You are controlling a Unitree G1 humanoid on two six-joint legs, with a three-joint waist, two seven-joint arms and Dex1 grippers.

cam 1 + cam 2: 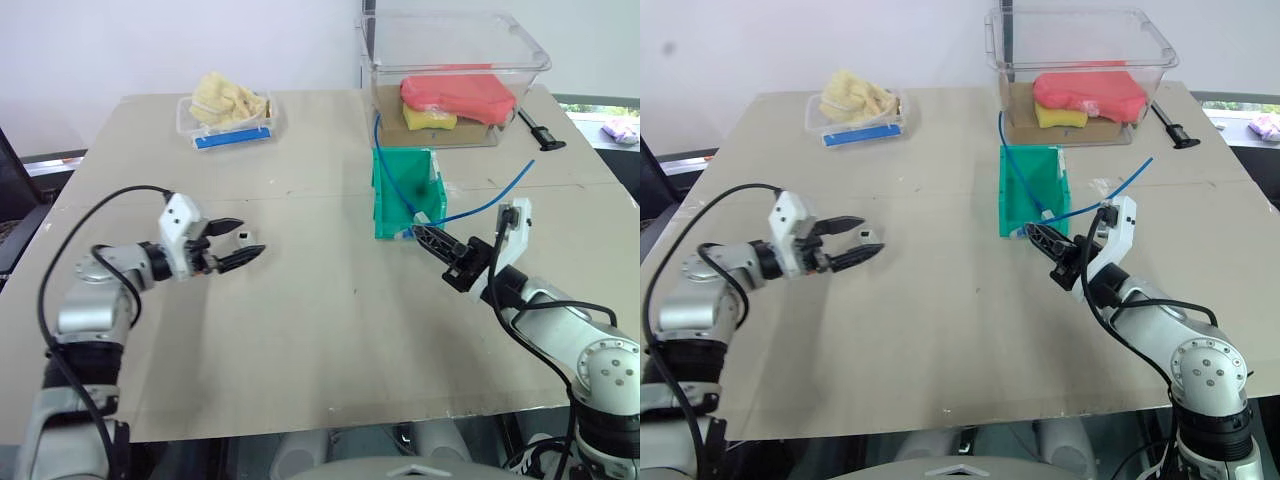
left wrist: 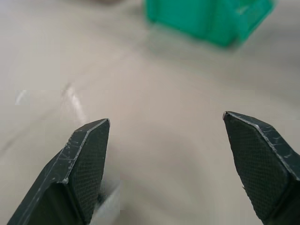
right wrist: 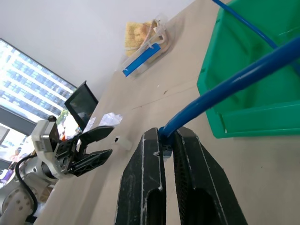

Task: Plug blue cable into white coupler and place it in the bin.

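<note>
Fingers of the right gripper [image 3: 164, 140] are pinched tight on the blue cable [image 3: 234, 79] near its plug end, right at the front of the bin [image 1: 400, 195]; from the grip, that thin bright-blue line arcs up and away, and another stretch of it runs down inside the green bin. Over on the other side, the left gripper [image 1: 240, 247] hovers with its jaws spread wide and nothing between them, and the white coupler [image 3: 123, 142], a tiny pale block with a dark socket, lies on the table just beside its fingertips. All of this sits on a beige table [image 1: 300, 350], with a large clear tub [image 1: 455, 60] behind the bin, a shallow clear tray [image 1: 230, 125] at the far left, and a white wall [image 1: 150, 45] beyond.
</note>
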